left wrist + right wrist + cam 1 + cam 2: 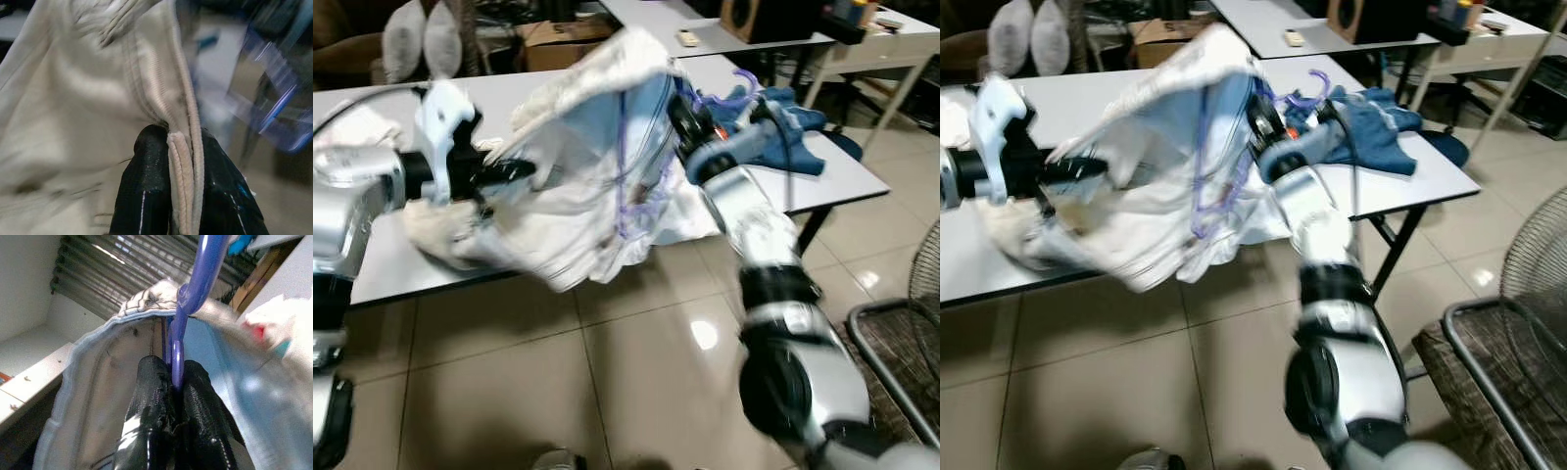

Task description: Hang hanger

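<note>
A white garment [578, 186] hangs stretched between my two grippers, above the front edge of the white table [847, 181]. My left gripper [180, 134] is shut on the garment's ribbed hem [183, 161]; it shows at the garment's left side [524, 168]. A purple plastic hanger [195, 284] runs inside the garment, showing bare in the garment's opening. My right gripper [173, 364] is shut on the hanger's neck, at the garment's upper right [680, 113]. The hanger's hook [1307, 88] sticks out past the collar.
Blue clothes [783, 127] lie in a heap on the table's right end. A second table [724, 34] with a dark speaker [769, 18] stands behind. A cardboard box [558, 39] sits at the back. A fan [925, 294] and a dark metal frame [1489, 343] are on the right.
</note>
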### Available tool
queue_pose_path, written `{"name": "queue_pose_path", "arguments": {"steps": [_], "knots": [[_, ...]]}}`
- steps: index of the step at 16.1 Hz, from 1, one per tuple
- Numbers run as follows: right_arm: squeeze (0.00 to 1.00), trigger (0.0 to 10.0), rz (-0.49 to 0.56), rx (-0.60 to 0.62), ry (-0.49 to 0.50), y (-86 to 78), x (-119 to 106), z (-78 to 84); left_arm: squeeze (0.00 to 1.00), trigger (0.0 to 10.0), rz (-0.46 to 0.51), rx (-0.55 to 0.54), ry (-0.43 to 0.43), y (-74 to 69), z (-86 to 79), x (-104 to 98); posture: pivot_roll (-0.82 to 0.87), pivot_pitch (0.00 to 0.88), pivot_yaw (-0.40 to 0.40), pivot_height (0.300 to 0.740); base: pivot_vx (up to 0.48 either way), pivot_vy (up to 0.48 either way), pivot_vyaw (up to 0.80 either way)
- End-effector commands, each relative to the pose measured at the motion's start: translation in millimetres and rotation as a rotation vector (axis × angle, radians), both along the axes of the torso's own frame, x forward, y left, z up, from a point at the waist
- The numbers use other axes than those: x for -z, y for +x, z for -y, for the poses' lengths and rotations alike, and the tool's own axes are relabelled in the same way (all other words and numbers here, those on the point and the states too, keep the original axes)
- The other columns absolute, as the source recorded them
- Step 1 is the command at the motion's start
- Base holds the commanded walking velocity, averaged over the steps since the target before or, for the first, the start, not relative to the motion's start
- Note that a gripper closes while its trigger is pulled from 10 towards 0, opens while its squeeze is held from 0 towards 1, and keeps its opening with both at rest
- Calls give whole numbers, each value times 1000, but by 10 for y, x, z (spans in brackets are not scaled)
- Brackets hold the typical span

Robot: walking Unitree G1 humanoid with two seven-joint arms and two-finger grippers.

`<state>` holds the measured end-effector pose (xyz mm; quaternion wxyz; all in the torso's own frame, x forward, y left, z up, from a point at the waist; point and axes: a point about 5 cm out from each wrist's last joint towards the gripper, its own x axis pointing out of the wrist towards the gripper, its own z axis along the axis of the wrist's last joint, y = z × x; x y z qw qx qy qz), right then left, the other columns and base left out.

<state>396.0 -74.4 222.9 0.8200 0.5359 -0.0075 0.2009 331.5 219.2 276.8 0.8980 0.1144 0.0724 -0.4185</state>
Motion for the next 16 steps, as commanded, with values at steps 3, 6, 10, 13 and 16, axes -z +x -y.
{"name": "queue_pose_path", "arguments": {"steps": [3,6,10,13,16], "knots": [[0,10000,-46,58,86,69,27,-91,0,0,40,178,-260,-32,431,-552,90,0,30,740,0,0,0],[0,10000,-94,85,111,94,52,-250,0,0,37,266,-443,39,761,-905,123,0,62,740,0,0,0],[0,10000,-168,110,20,40,244,-407,0,0,33,277,-737,120,953,-1407,116,0,106,740,0,0,0],[0,10000,-250,91,-139,-40,518,-457,0,0,212,25,-734,348,811,-1588,81,0,138,740,0,0,0],[0,10000,-210,37,-219,-80,573,-356,0,0,314,-283,-672,581,449,-1533,47,0,152,740,0,0,0]]}}
